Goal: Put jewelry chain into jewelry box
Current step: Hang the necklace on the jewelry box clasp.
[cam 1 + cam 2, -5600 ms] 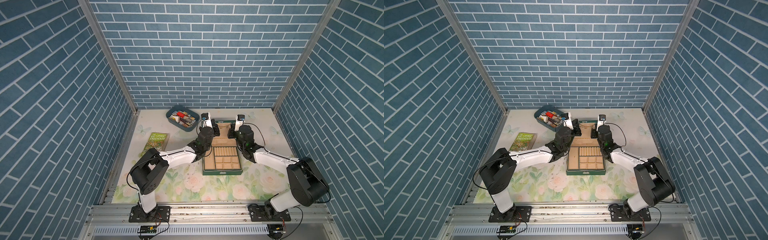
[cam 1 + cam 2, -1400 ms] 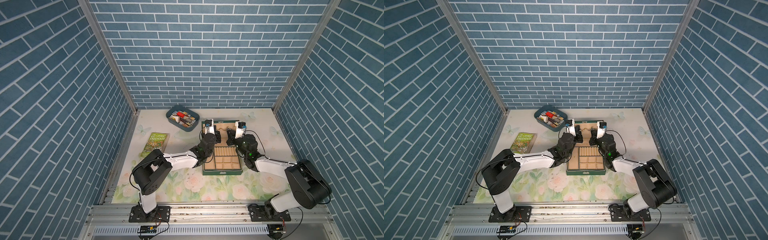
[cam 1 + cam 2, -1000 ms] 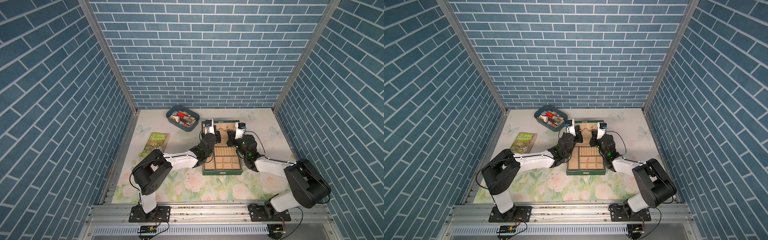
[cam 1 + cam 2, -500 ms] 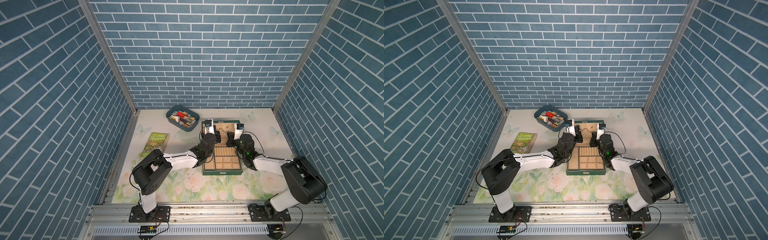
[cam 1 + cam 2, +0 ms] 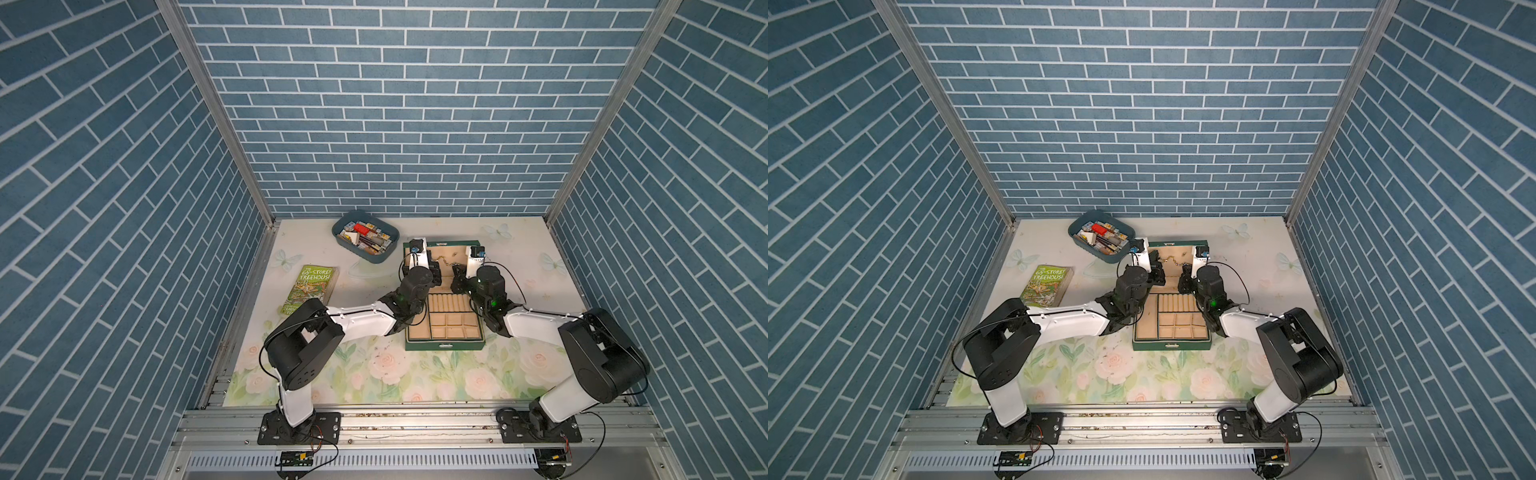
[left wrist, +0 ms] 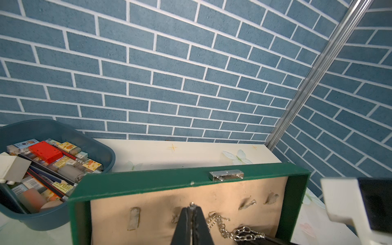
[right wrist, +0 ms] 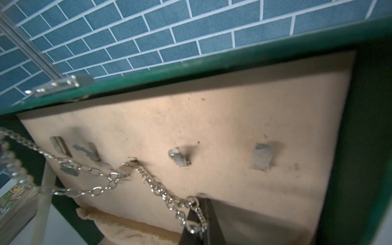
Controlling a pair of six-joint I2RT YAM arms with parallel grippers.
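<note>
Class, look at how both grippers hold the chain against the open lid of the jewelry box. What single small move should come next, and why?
Probably the right gripper should open and let go of its end of the jewelry chain at the lid lining of the jewelry box. Both grippers are shut on the chain, the right gripper pinching its ring, and it already drapes over one hook, sagging between them.

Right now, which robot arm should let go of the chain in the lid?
Probably the right. The right gripper is shut on the jewelry chain at its clasp end, close against the jewelry box lid lining. The left gripper pinches another part.
</note>
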